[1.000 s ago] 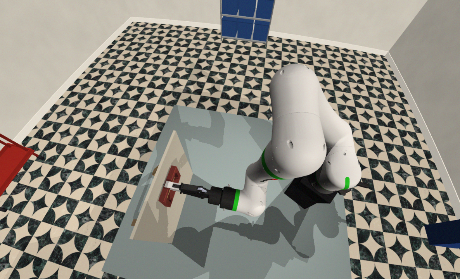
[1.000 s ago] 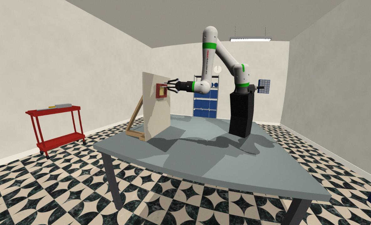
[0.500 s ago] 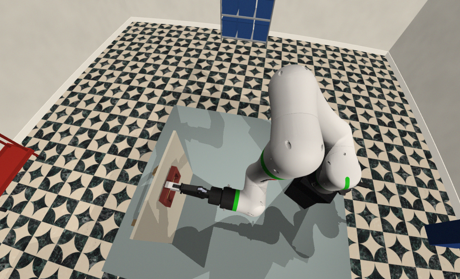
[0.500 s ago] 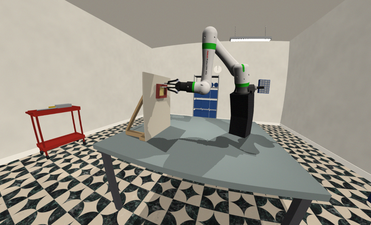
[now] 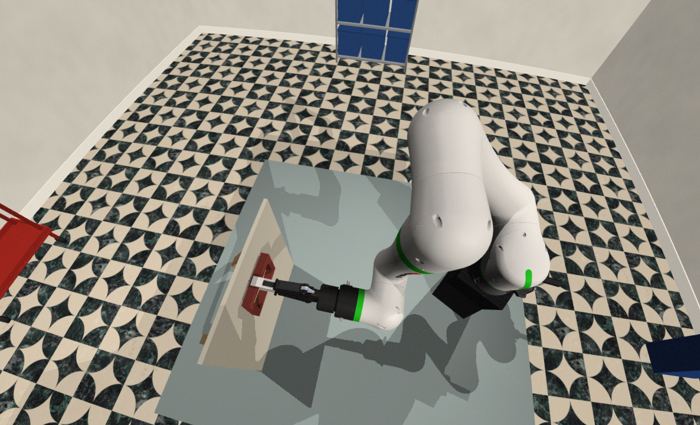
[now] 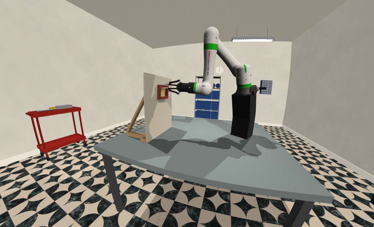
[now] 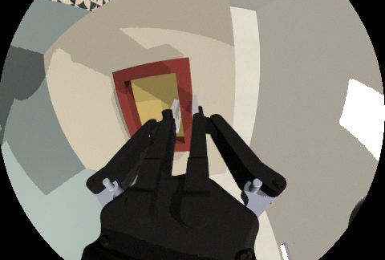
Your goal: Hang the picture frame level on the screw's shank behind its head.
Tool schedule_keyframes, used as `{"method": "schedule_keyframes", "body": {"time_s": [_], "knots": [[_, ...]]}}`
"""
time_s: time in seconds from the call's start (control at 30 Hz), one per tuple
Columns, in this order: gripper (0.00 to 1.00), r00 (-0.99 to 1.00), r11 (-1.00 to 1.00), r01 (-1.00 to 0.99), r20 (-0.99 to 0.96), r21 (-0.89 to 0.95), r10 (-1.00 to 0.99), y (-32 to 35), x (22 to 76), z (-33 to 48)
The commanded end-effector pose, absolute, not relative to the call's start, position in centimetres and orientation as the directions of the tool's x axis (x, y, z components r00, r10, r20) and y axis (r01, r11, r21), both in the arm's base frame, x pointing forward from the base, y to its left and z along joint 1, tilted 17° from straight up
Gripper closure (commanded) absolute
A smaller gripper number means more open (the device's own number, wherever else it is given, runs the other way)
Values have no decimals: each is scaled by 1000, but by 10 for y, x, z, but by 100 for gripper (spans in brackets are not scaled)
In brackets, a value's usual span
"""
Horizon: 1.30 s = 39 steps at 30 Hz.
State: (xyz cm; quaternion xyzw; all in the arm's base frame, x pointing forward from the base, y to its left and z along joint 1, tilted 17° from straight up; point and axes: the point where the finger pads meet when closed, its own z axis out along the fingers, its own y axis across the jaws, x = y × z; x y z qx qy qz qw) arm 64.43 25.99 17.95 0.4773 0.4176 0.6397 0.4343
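Exterior view, left to right. A red cart [image 6: 31, 113] stands by the wall, well apart from the work. On the grey desk [image 6: 239, 169], an upright beige panel [image 6: 154, 118], propped from behind by a wooden brace [image 6: 136, 118], serves as the wall. High on its face sits the red picture frame [image 6: 158, 92] with a yellow inset. To its right the arm [image 6: 211, 56] reaches in horizontally from a black pedestal [image 6: 240, 121], and the gripper [image 6: 170, 87] meets the frame at its right-hand side.

The jaws stand narrow and are closed on the picture frame; the wrist view shows the fingertips pinching the frame's rail (a pale tab shows between them).

Key relation: the frame lies directly ahead of the jaws, flat against the panel, its long axis running along the panel face as seen from the top view [image 5: 257, 285]. The screw itself is hidden behind the frame, so whether the frame rests on shank or head cannot be told. In judgement, the next move depends on pressing the frame toward the panel before lowering, so its hanger drops behind the head.
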Motion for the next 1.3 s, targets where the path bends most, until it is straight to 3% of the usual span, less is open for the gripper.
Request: {"method": "schedule_keyframes", "body": {"time_s": [0.0,0.93,0.97,1.27], "knots": [[100,-167,-274,-157,248,949,954,260,644,179],[100,-167,-274,-157,248,949,954,260,644,179],[71,-167,-274,-157,248,949,954,260,644,179],[71,-167,-274,-157,248,949,954,260,644,179]]}}
